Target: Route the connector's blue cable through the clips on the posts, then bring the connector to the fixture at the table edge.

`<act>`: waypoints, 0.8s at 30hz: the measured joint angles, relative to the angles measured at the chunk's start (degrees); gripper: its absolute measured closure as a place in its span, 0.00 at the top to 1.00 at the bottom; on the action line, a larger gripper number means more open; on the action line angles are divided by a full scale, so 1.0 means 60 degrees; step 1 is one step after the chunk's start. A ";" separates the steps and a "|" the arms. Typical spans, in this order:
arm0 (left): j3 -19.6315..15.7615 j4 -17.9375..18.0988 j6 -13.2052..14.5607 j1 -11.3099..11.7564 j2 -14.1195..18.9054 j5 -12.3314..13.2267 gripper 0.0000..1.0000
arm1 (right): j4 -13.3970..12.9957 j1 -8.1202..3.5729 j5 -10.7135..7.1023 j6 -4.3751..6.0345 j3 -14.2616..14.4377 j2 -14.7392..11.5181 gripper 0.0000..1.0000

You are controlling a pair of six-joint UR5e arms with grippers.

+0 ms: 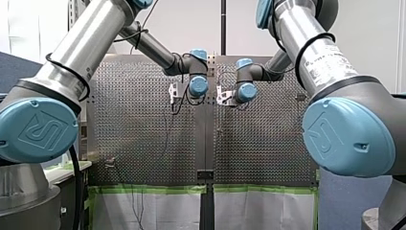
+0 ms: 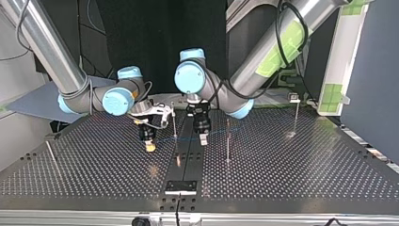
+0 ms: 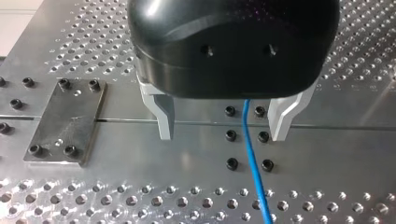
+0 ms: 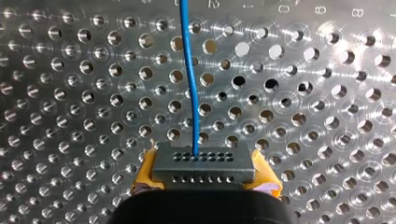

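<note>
Connector [image 4: 204,161] sits clamped between right hand's [image 4: 204,176] yellow pads [image 4: 145,170] over bench [image 4: 327,140], cable [image 3: 250,154] passing ungripped between left hand's [image 3: 222,134] wide-spread fingers [image 3: 163,116]; risk: slack cable slips sideways and misses post [image 2: 228,141] clips.

Front view: embossed UR logo on my left arm's blue joint cap [image 1: 38,129], 9 o'clock; same logo on my right arm's blue joint cap [image 1: 347,136], 3 o'clock. White label [image 1: 330,64] on my right arm's tube: print illegible. Right wrist view: cut-off digit-like marks [image 4: 322,9], 1 o'clock from connector [image 4: 203,163], unreadable.
</note>
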 joint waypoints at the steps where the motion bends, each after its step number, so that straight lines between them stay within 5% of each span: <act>1: 0.0001 -0.0001 0.0002 0.0005 -0.0002 0.0000 1.00 | 0.0000 0.0005 0.0000 0.0000 0.0000 0.0000 0.00; 24: 0.0542 -0.0131 -0.0002 0.0111 -0.0430 -0.0048 1.00 | 0.0062 0.0013 0.0000 -0.0045 0.0003 -0.0001 0.00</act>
